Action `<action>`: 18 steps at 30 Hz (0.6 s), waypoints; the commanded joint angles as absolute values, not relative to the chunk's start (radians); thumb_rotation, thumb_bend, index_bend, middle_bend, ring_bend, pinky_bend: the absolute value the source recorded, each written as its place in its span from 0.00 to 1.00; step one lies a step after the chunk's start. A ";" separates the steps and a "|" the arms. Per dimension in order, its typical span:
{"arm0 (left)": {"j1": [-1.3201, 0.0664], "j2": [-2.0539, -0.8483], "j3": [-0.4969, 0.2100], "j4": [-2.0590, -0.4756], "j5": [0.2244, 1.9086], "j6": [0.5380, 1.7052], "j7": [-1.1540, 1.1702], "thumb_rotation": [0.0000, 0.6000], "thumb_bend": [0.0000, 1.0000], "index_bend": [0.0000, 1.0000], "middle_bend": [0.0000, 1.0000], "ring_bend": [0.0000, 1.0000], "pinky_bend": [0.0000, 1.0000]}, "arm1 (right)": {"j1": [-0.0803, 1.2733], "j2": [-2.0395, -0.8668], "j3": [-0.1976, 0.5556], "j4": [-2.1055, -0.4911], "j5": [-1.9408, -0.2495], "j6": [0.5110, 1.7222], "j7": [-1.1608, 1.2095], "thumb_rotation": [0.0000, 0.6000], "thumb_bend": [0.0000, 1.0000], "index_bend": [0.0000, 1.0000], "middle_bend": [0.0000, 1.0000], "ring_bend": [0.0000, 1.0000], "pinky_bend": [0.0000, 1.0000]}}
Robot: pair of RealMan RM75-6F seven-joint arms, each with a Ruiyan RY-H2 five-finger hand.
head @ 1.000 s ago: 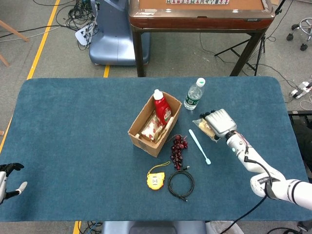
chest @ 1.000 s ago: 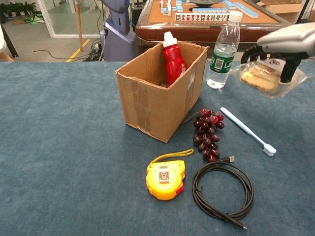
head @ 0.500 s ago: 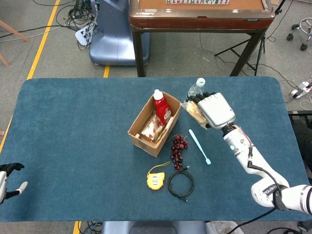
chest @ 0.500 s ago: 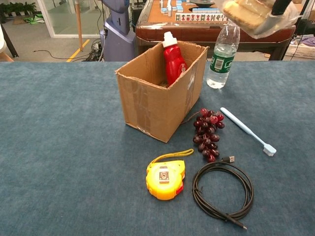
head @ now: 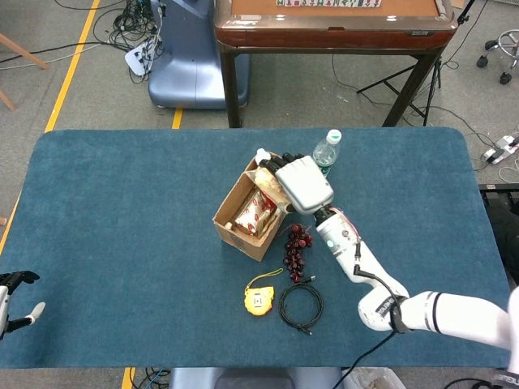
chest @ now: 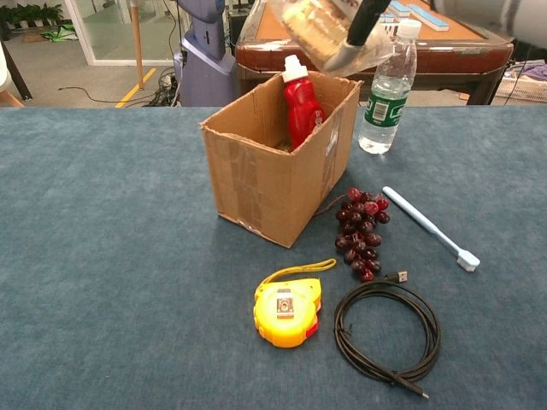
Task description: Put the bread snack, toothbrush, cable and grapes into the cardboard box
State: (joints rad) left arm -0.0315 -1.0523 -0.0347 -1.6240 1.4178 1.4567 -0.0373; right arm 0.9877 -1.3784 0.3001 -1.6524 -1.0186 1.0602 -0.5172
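My right hand (head: 302,181) holds the bread snack (chest: 318,32), a clear packet with bread inside, in the air above the open cardboard box (chest: 272,171). The box (head: 253,209) stands mid-table with a red bottle (chest: 300,101) upright inside it. Dark red grapes (chest: 361,231) lie just right of the box. A light blue toothbrush (chest: 427,226) lies further right. A coiled black cable (chest: 386,331) sits in front of the grapes. My left hand (head: 15,298) stays at the table's near left edge, holding nothing, fingers apart.
A yellow tape measure (chest: 287,310) lies in front of the box. A clear water bottle (chest: 389,85) stands behind and right of the box. A brown game table (head: 332,24) and cables on the floor lie beyond the blue tabletop (head: 122,219).
My right hand has lifted the bread snack from the table's right side and carried it leftward, up over the box opening. The left hand has not moved.
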 commanded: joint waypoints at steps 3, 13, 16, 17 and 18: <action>-0.027 -1.047 -0.032 -1.631 1.428 1.467 -0.043 1.00 0.21 0.38 0.40 0.31 0.49 | 1.028 -1.512 0.312 -1.533 -1.060 1.077 -0.462 1.00 0.00 0.29 0.38 0.35 0.52; -0.022 -1.036 -0.030 -1.638 1.439 1.478 -0.057 1.00 0.21 0.38 0.40 0.31 0.49 | 1.047 -1.576 0.316 -1.456 -1.078 1.016 -0.379 1.00 0.00 0.00 0.01 0.01 0.28; -0.021 -1.035 -0.030 -1.638 1.439 1.480 -0.058 1.00 0.21 0.38 0.40 0.31 0.49 | 1.036 -1.560 0.312 -1.474 -1.096 1.030 -0.380 1.00 0.00 0.00 0.00 0.00 0.28; -0.020 -1.035 -0.030 -1.637 1.438 1.479 -0.058 1.00 0.21 0.38 0.40 0.31 0.49 | 1.029 -1.550 0.309 -1.487 -1.105 1.039 -0.385 1.00 0.00 0.00 0.00 0.00 0.28; -0.021 -1.036 -0.030 -1.636 1.437 1.478 -0.058 1.00 0.21 0.38 0.40 0.31 0.49 | 1.022 -1.538 0.305 -1.504 -1.116 1.050 -0.390 1.00 0.00 0.00 0.00 0.00 0.28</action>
